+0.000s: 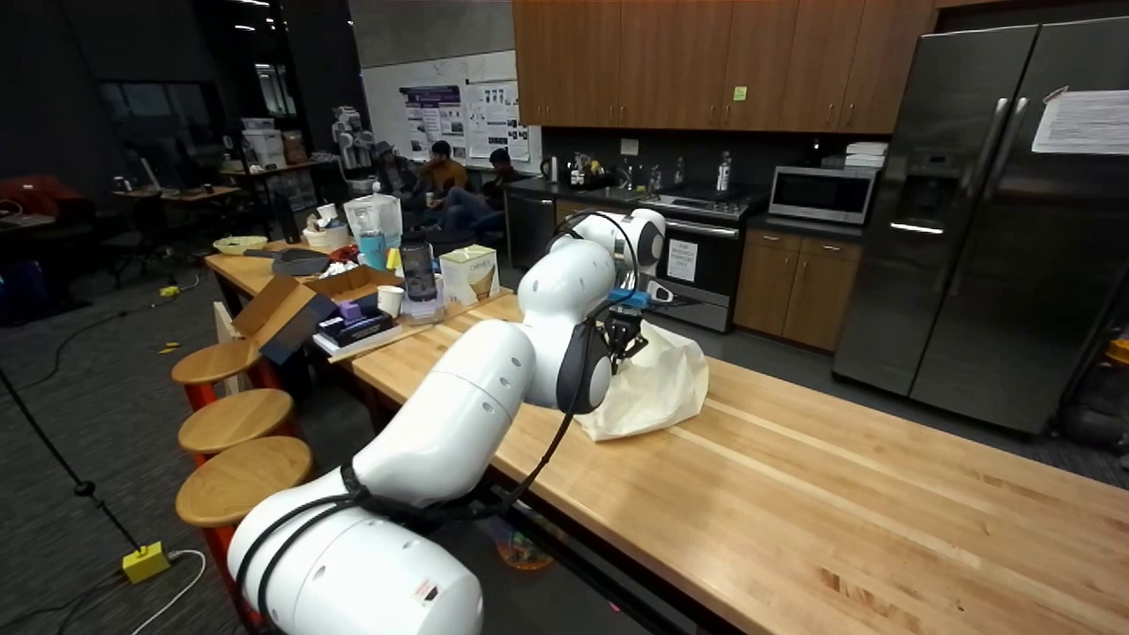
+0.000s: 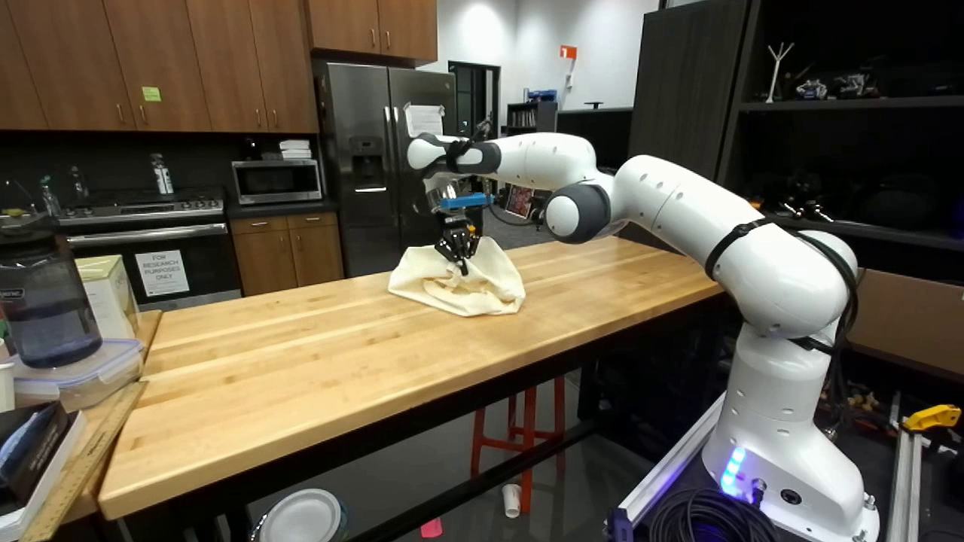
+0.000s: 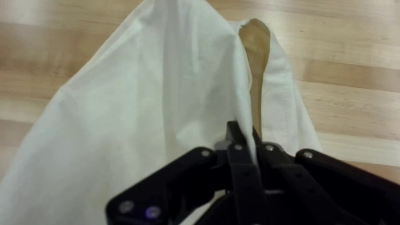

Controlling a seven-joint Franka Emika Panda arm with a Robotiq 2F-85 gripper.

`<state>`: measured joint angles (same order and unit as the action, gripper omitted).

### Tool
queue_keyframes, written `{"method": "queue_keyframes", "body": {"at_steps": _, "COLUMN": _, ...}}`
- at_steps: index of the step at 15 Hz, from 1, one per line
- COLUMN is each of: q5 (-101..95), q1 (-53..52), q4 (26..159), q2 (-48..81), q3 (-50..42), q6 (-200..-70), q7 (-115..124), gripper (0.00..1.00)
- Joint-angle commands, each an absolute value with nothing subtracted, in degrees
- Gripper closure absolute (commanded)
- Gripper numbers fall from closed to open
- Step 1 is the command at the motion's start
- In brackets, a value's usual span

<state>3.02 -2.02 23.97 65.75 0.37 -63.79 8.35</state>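
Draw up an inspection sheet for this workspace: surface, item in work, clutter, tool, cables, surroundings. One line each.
Surface: butcher-block tabletop, light wood with a few darker streaks.
Item in work: cream cloth, apparently a bag, lying crumpled on the tabletop.
Clutter: Chemex box, paper cup, open cardboard box and skillet, grouped past one end of the tabletop.
Tool: shut on a fold of the cream cloth.
Cables: black cables strapped along the white arm; coiled cable beside its base.
Surroundings: refrigerator, microwave, oven, wooden-seated stools; seated people in the background.
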Motion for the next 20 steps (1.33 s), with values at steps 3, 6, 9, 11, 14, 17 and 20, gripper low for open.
{"method": "queue_keyframes", "body": {"at_steps": 3, "q5": 2.2, "q1": 0.9, "q4": 25.0, "q2": 64.1, "q3": -3.4, "q6": -60.8, "q7": 19.7, "gripper": 0.99}}
{"method": "queue_keyframes", "body": {"at_steps": 6, "q5": 4.2, "q1": 2.3, "q4": 23.7, "q2": 64.5, "q3": -3.0, "q6": -65.2, "q7": 27.8, "gripper": 0.99}}
{"method": "queue_keyframes", "body": {"at_steps": 9, "q5": 3.9, "q1": 1.8, "q4": 21.6, "q2": 64.9, "q3": -2.9, "q6": -74.0, "q7": 31.4, "gripper": 0.99}}
{"method": "queue_keyframes", "body": {"at_steps": 11, "q5": 3.0, "q1": 0.8, "q4": 20.6, "q2": 65.2, "q3": -3.1, "q6": -80.5, "q7": 31.7, "gripper": 0.99}}
{"method": "queue_keyframes", "body": {"at_steps": 14, "q5": 1.7, "q1": -1.4, "q4": 21.0, "q2": 64.6, "q3": -2.7, "q6": -90.3, "q7": 28.1, "gripper": 0.99}}
{"method": "queue_keyframes", "body": {"at_steps": 17, "q5": 1.3, "q1": -4.2, "q4": 21.8, "q2": 64.3, "q3": -1.8, "q6": -95.1, "q7": 21.3, "gripper": 0.99}}
{"method": "queue_keyframes", "body": {"at_steps": 20, "q5": 3.4, "q1": -5.6, "q4": 21.3, "q2": 64.8, "q3": -0.2, "q6": -93.7, "q7": 13.6, "gripper": 0.99}}
